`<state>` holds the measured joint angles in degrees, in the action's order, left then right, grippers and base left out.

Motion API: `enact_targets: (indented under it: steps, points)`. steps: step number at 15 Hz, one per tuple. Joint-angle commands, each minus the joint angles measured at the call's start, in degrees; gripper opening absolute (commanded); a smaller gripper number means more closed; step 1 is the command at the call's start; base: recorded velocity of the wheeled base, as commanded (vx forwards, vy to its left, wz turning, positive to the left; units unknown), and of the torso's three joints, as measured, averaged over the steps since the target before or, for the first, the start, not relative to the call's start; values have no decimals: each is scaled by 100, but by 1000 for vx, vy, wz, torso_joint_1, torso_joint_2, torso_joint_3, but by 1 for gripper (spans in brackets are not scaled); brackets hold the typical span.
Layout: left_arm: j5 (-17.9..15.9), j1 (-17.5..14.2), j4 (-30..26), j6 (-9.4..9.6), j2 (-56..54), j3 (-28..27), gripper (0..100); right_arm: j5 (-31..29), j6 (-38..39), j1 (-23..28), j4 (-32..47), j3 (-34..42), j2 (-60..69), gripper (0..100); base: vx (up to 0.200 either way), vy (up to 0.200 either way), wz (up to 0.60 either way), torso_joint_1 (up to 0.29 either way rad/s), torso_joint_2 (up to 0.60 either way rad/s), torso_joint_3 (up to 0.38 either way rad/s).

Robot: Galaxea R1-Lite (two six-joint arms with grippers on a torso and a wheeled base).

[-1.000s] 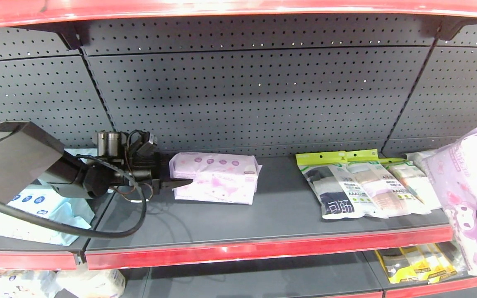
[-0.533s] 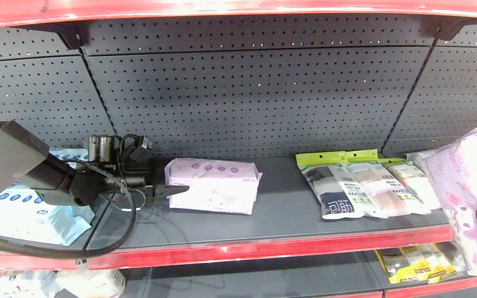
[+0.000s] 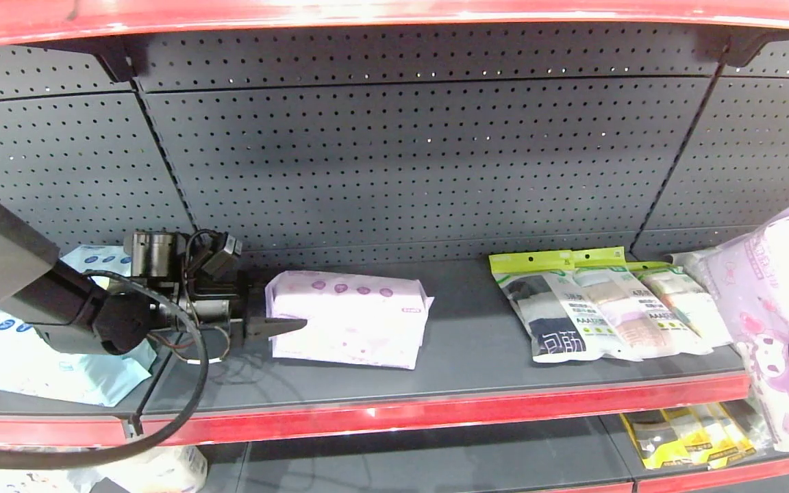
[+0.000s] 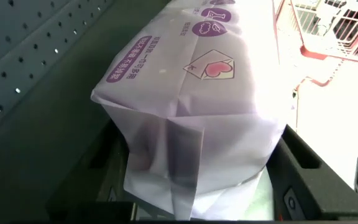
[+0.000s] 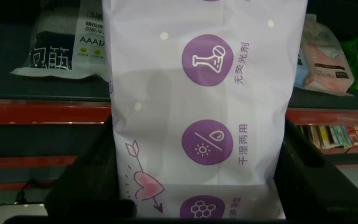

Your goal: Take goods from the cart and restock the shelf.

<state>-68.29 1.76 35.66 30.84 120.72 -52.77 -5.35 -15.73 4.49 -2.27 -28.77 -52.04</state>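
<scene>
Left hand (image 3: 278,327) clamps one end of the lilac pack (image 3: 353,322), which lies flat on the shelf (image 3: 477,356); it is best settled square and back from the red lip before letting go. From the left wrist, its soft film wrapper shows a folded, creased end. From the right wrist, the right hand (image 5: 201,186) grips a second pack (image 5: 207,93) upright, in front of the shelf.

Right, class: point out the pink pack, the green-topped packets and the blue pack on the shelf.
pink pack (image 3: 353,318), head view, middle of its top face.
green-topped packets (image 3: 559,311), head view, front of the leftmost packet.
blue pack (image 3: 59,373), head view, its near face.
</scene>
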Motion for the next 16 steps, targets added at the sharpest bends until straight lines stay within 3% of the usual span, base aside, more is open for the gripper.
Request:
enact_targets:
  steps: [1,16]
  points:
    - [-9,0,-6,-8,-102,144,0,-1,-1,0,-2,-6,-8,0,0,0,0,0,0,0]
    - [-9,-52,249,1,-330,883,0,-1,17,8,-2,-120,-87,0,0,0,0,0,0,0]
